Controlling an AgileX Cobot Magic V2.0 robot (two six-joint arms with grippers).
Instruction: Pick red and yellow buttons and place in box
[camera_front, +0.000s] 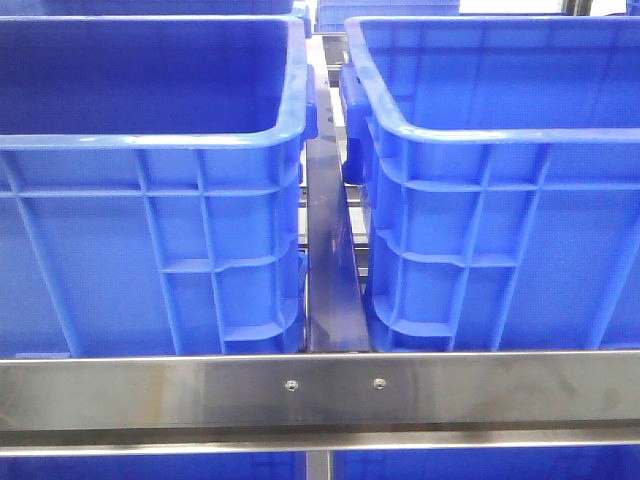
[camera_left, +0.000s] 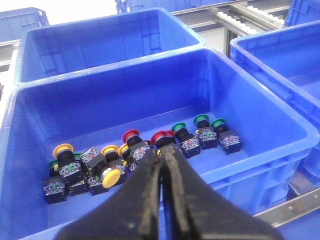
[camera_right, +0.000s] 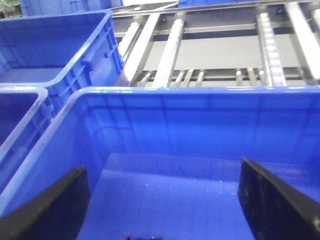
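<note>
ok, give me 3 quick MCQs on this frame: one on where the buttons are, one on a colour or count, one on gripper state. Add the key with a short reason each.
1. Where do the push buttons lie?
A. On the floor of a blue bin
B. On the conveyor rollers
C. On the steel rail

2. Which cap colours show among them?
A. Red only
B. Red, yellow and green
C. Blue and white

3. How do the two grippers stand?
A. Both shut
B. Both open
C. Left shut, right open

Key:
1. A, they sit in a loose row inside the blue bin under the left wrist.
2. B, all three cap colours show.
3. C, the left gripper has its fingers pressed together with nothing between, the right gripper has them wide apart.
</note>
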